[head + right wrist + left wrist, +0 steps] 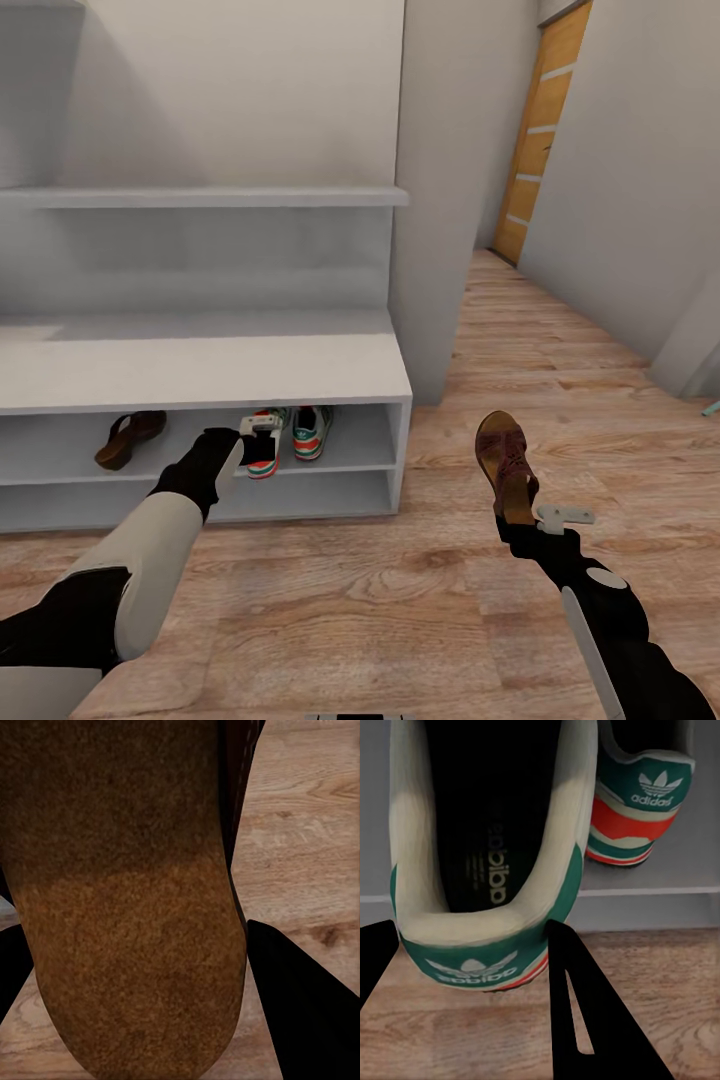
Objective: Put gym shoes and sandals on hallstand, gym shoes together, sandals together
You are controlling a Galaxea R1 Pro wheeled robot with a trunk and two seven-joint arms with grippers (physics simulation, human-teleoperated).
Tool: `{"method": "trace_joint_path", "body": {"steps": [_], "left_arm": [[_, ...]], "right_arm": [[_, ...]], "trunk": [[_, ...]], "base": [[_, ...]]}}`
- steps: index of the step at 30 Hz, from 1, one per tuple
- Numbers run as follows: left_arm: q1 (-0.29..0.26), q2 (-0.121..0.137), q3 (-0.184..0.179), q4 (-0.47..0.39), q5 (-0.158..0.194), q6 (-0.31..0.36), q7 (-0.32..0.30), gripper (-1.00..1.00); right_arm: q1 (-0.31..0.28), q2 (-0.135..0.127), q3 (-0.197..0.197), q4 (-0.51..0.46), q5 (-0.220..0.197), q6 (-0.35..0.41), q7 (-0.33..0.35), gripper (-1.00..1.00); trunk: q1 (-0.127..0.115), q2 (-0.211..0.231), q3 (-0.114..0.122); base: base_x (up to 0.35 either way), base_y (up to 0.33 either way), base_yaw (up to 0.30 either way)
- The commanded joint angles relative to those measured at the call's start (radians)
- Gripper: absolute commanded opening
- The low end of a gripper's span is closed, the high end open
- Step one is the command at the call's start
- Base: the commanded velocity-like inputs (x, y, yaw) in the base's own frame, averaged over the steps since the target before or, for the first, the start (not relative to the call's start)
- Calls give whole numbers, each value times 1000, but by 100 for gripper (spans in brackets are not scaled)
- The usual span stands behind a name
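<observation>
Right up against the right wrist lens, a sandal's tan footbed [127, 915] sits between the dark fingers [300, 1005], so the right gripper [520, 515] looks clamped on its heel. In the head view that sandal [505, 462] hangs over the corridor floor [400, 600], long axis toward twelve o'clock. The hallstand [250, 375] lies at about ten o'clock from it, and its mate [130, 438] sits in the upper slot at far left. The left gripper [255, 440] grips the heel of one gym shoe [484, 870] at that slot's mouth, toe inward, the other gym shoe [312, 432] just beside at three o'clock. I judge the right arm must cross past both sneakers.
</observation>
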Motion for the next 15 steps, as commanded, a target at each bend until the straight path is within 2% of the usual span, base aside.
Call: {"method": "trace_joint_path", "body": {"steps": [1, 6, 15], "left_arm": [[2, -1, 8, -2, -9, 5, -6, -100], [49, 0, 7, -3, -12, -5, -6, -100], [60, 0, 7, -3, -12, -31, -6, -100]], "right_arm": [[0, 0, 0, -1, -9, 5, -3, -100], [0, 0, 0, -1, -9, 5, -3, -100], [0, 0, 0, -1, -9, 5, -3, -100]], "trunk": [[0, 0, -1], [0, 0, -1], [0, 0, -1]], "base": [[0, 0, 0], [0, 0, 0], [6, 0, 0]]}}
